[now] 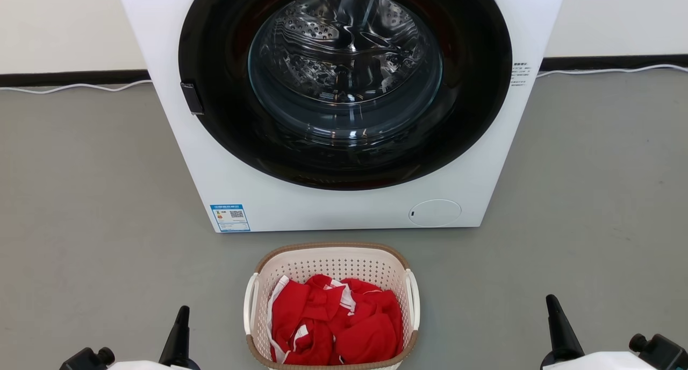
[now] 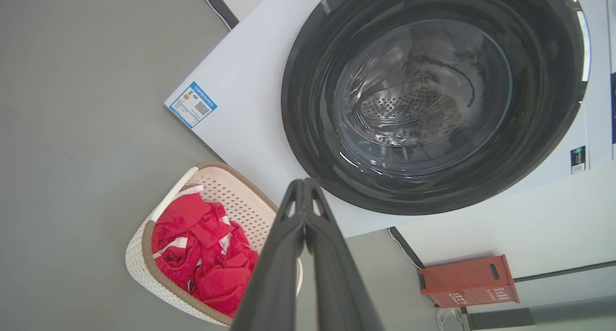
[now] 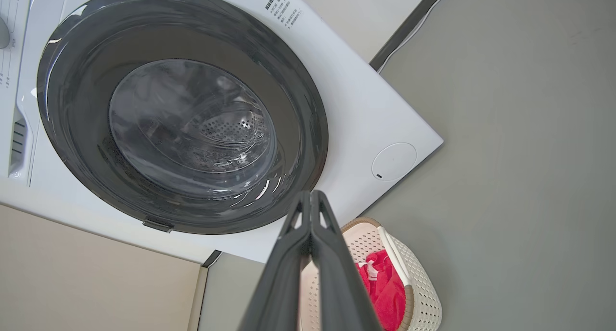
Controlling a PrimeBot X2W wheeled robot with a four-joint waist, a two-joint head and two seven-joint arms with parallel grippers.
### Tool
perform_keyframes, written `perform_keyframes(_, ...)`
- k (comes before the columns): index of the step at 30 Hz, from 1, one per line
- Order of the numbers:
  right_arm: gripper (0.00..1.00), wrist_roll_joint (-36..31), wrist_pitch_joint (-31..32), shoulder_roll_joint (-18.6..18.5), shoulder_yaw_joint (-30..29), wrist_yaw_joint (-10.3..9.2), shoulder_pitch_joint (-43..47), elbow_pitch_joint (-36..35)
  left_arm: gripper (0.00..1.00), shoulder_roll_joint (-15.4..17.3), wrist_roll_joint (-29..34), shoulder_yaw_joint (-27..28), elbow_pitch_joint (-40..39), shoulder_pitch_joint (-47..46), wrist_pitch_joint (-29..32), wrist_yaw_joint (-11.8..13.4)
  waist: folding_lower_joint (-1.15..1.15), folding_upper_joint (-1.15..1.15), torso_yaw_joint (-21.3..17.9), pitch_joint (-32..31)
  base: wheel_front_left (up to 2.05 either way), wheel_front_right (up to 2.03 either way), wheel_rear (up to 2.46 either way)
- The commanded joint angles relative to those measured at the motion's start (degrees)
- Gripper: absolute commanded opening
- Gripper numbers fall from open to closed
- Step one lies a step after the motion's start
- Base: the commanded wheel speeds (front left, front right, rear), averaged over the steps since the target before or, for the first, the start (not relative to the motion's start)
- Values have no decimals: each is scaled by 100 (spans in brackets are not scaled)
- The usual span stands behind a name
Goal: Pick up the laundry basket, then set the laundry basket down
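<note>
Head view, near to far: left pincer [image 1: 184, 312] and right pincer [image 1: 551, 303], each with fingers pressed together and holding nothing, flank the basket [image 1: 333, 265]. It stands on the floor [image 1: 80, 225] between and just ahead of them, before the washer [image 1: 344, 211]. Stage undetermined: the scene suits a basket awaiting lift or one already set down. Its near rim is cut off, and red clothes [image 1: 333, 327] hide its bottom.

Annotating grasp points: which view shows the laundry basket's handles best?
Head view: the laundry basket from above, both white handles clear. Left wrist view: most of it, one end behind the left gripper. Right wrist view: one side and one handle, rest behind the right gripper or cropped.
</note>
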Motion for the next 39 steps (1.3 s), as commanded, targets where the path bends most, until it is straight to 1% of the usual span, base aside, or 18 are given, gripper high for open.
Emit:
perform_keyframes(1, 0, 225, 81, -86, 37, 28, -297, -172, 0, 32, -202, 137, -180, -301, 42, -19, 0, -1, 3, 0, 0, 0, 0)
perform_keyframes(39, 0, 2744, 696, -98, -166, 36, -699, -260, 0, -55, -2289, 339, -439, -628, 667, -29, 0, -1, 57, 11, 0, 0, 0)
